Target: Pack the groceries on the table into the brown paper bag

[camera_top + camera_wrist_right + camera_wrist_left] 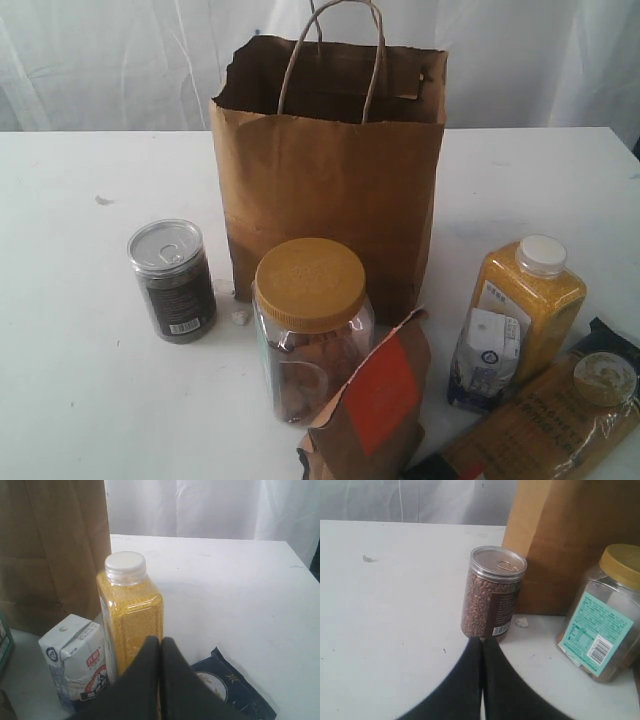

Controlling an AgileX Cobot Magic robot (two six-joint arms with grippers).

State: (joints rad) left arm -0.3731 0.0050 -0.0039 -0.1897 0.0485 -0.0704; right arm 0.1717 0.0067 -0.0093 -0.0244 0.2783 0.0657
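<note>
**Grippers, two.**
- Left gripper (482, 644): one, black fingers pressed together, nothing between them. It sits well above the table (70, 380), tips just short of the can's base in its wrist view.
- Right gripper (160, 644): one, also closed and empty, with its tips in front of the yellow bottle's lower half.
- Neither gripper shows in the exterior view.

**Front edge, two items.**
- Brown pouch with orange-red label (372, 400): one, tilted, overlapping the jar's lower right.
- Spaghetti packet (535, 428): one, lying flat at the front right corner, with a round gold seal on its dark far end.

**Next row, two items.**
- Clear tan-lidded jar (310, 330): one, upright, lid on, brown contents.
- Small white-blue carton (486, 362): one, upright, just beside the bottle. Contact between the two cannot be told.

**Further back, two items.**
- Yellow white-capped bottle (530, 298): one, upright, capped.
- Dark can with silver pull-tab lid (172, 282): one, upright, alone on the left, apart from the jar.
- Small white lump (240, 316): one, on the table between the can and the jar.

**Behind these.**
- Brown paper bag (330, 190): one, upright at mid-table, mouth open, rim ragged, loop handle standing up.

All six groceries stand outside the bag.

**Farthest.**
- White curtain (100, 60) beyond the table edge.
</note>
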